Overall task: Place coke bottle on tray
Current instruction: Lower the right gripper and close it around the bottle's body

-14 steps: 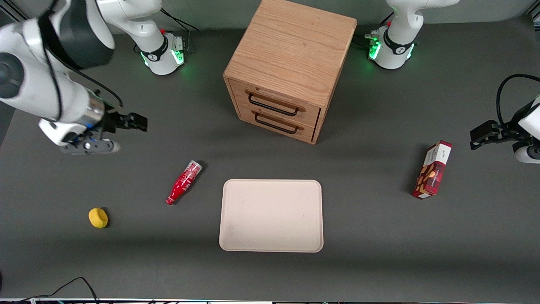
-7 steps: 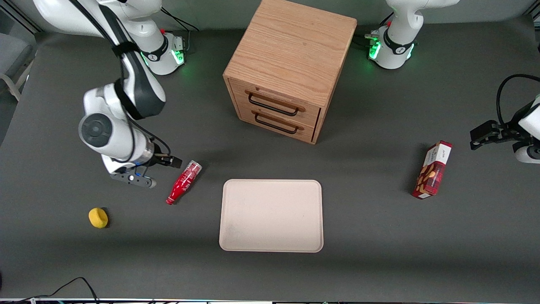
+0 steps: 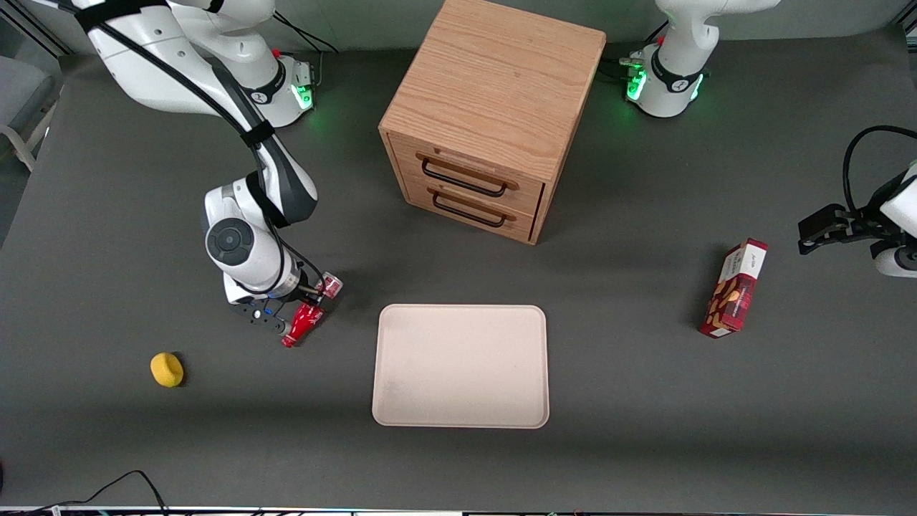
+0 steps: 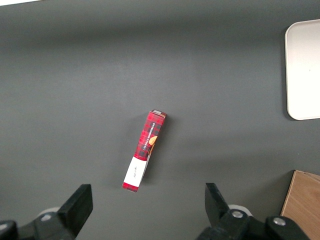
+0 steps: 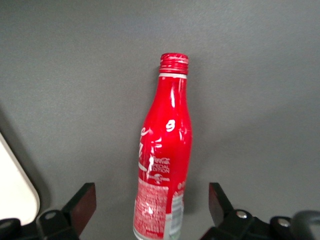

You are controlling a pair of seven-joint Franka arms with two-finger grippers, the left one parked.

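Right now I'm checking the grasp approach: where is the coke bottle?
The coke bottle lies on the table beside the tray, toward the working arm's end, with the open gripper straddling it from above.

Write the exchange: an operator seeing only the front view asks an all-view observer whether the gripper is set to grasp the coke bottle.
Operator: The arm hides the gripper. Is it open?
Observer: Yes. In the right wrist view the gripper is open, with one finger on each side of the lying coke bottle.
Operator: Do the fingers touch it?
Observer: No. Bare table shows between each of the fingers and the bottle.
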